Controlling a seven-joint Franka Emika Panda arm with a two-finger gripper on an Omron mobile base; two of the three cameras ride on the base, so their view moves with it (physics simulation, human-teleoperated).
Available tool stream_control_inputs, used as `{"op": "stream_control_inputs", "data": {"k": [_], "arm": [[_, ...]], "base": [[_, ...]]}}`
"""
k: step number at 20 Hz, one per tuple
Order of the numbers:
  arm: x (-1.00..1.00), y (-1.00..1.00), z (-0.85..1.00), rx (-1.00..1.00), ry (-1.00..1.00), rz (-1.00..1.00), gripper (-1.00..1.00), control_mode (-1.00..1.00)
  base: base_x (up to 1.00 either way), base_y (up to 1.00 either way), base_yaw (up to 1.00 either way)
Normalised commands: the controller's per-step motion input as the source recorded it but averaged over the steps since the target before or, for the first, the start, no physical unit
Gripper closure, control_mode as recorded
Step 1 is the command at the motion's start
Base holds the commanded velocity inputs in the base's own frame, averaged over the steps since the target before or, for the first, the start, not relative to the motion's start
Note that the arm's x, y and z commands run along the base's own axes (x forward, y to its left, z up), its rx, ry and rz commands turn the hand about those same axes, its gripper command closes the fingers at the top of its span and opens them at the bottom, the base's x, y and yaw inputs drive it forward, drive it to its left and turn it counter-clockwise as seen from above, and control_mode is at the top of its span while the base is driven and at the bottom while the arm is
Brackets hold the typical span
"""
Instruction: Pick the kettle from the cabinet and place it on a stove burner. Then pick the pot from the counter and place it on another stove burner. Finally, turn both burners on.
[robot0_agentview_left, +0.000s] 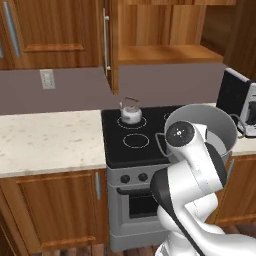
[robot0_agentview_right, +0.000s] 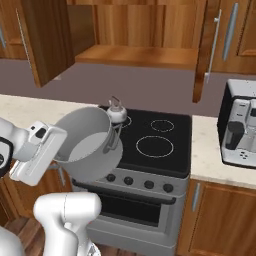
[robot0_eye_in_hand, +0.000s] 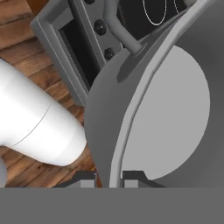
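A: Kitchen stove (robot0_agentview_right: 165, 145), kettle (robot0_agentview_right: 116, 112) on its rear burner; hand (robot0_eye_in_hand: 109, 177) clamped on the tilted pot (robot0_agentview_right: 87, 142) rim, held above the stove's front edge.

B: Risk: the thin rim grip slips, or the pot swings into the kettle.

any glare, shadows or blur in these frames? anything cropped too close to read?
Left base view: flat rendered light, soft overall, the arm blocks part of the pot; no glare on the kettle. Right base view: pot interior shaded dark near the rim, stove top even. Hand view: pot wall very close and cropped, gripper tips barely visible astride the rim.
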Motion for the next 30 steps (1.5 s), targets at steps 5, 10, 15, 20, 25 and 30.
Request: {"op": "stream_control_inputs", "data": {"k": [5, 10, 15, 20, 25, 30], "arm": [[0.00, 0.00, 0.00, 0.00, 0.00, 0.00, 1.00, 1.00], [0.00, 0.00, 0.00, 0.00, 0.00, 0.00, 1.00, 1.00], [0.00, 0.00, 0.00, 0.00, 0.00, 0.00, 1.00, 1.00], [0.00, 0.00, 0.00, 0.00, 0.00, 0.00, 1.00, 1.00], [0.00, 0.00, 0.00, 0.00, 0.00, 0.00, 1.00, 1.00], [0.00, 0.00, 0.00, 0.00, 0.00, 0.00, 1.00, 1.00]], "base": [[0.18, -0.44, 0.19], [0.35, -0.27, 0.09], [0.44, -0.34, 0.04], [0.35, -0.40, 0.00], [0.02, -0.53, 0.00], [0.00, -0.46, 0.00]]}}
